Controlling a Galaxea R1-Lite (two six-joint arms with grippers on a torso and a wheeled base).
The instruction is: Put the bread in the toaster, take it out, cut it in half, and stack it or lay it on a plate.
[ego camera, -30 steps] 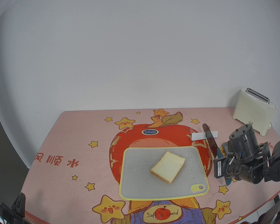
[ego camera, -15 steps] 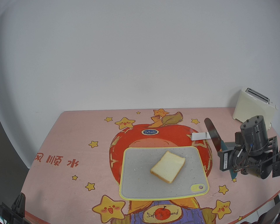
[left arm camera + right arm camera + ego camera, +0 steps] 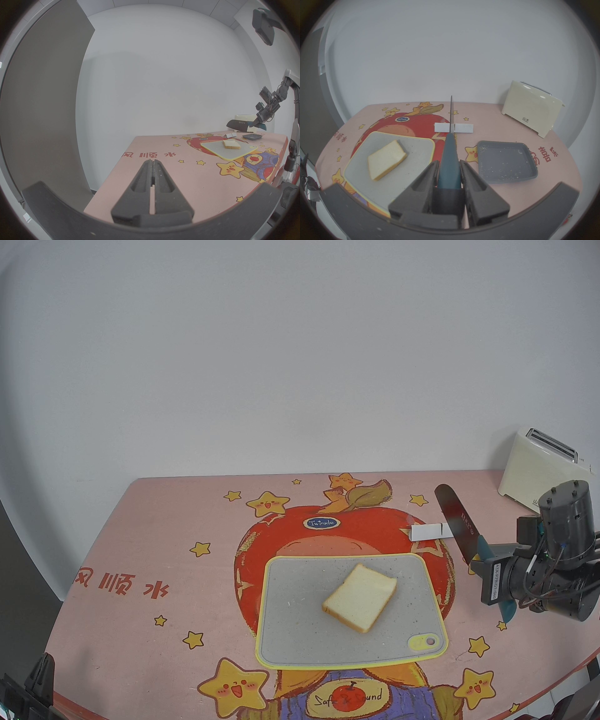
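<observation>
Looked down from the head onto the table (image 3: 156, 552). Sighted from the left wrist, low and far, across the table. Peered from the right wrist, close, along the knife (image 3: 449, 162). Shared in all: cutting board (image 3: 300, 615), bread (image 3: 360, 597).

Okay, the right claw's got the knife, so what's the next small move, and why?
Probably carry the knife leftward until its blade hangs over the bread. The right claw is shut on the handle, the blade is off beside the cutting board, and the slice lies there whole.
</observation>
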